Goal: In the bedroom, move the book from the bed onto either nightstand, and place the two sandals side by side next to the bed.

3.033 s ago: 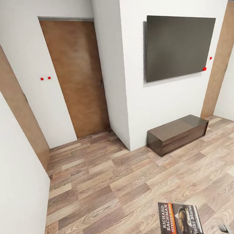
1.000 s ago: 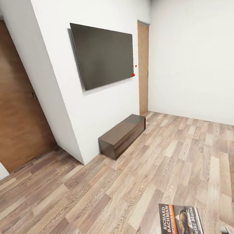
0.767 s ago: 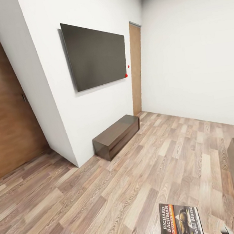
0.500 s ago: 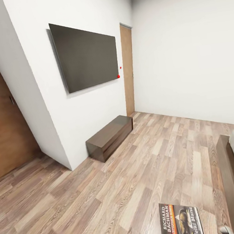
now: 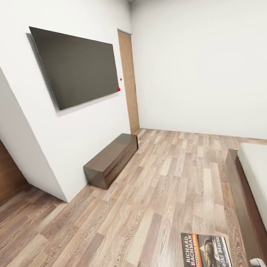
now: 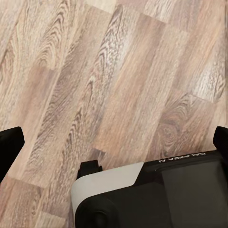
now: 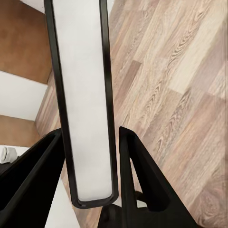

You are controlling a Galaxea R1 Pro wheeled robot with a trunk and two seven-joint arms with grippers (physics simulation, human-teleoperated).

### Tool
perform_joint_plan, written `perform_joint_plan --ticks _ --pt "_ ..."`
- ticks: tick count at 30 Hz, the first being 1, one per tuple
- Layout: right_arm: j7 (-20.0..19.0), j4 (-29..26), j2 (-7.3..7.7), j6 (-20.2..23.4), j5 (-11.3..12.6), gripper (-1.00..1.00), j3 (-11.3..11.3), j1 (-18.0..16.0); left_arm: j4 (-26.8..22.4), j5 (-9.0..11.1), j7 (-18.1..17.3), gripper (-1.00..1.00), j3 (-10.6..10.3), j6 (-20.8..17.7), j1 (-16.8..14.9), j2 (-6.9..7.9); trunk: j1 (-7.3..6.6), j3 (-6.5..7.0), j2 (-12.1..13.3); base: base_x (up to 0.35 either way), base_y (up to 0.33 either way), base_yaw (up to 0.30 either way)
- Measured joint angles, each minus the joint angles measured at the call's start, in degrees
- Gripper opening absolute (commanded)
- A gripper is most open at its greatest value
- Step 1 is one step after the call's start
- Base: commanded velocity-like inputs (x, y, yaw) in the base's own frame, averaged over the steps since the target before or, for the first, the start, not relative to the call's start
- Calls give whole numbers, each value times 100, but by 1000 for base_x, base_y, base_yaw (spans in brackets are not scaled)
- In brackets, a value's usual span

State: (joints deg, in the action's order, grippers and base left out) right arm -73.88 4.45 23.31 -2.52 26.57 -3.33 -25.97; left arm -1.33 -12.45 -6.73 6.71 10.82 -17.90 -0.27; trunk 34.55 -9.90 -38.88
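The small thin paperback book (image 5: pixel 205 253) with the dark cover, orange band and white letters sits at the bottom right of the head view, up off the floor. In the right wrist view its white page edge (image 7: pixel 84 99) stands between the two black fingers (image 7: pixel 142 185) of the right gripper (image 7: pixel 88 180), and the fingers are clamped on it. I think it is held this way so it can ride along to a nightstand.

The big low bed (image 5: pixel 264 192) with the dark brown wood frame and off-white mattress is at the right edge, close by. So the book is off the bed.

The left gripper (image 6: pixel 114 142) points down at the light-brown wood-plank floor (image 5: pixel 120 227), fingers (image 6: pixel 8 149) wide apart, holding nothing.

At the middle left, a long low dark brown bench (image 5: pixel 111 160) stands against the white wall, under a flat black screen (image 5: pixel 77 65).
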Motion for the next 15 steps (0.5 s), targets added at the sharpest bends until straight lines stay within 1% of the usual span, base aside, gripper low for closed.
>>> perform_joint_plan --ticks 3,9,12,15 --pt "-4 0 0 0 -1 -100 -8 0 0 -6 0 100 0 0 0 0 -2 0 -1 164 0 -253" --pt "3 -1 0 0 0 -100 7 0 0 -12 0 100 0 0 0 -6 -2 0 -1 265 0 -256" --pt "3 -1 0 0 -1 -100 1 0 0 -12 0 100 0 0 0 -7 -1 0 -1 111 0 -258" --pt "4 0 0 0 -1 -100 2 0 -1 -13 -1 100 0 3 0 -6 0 0 -1 29 0 -258"
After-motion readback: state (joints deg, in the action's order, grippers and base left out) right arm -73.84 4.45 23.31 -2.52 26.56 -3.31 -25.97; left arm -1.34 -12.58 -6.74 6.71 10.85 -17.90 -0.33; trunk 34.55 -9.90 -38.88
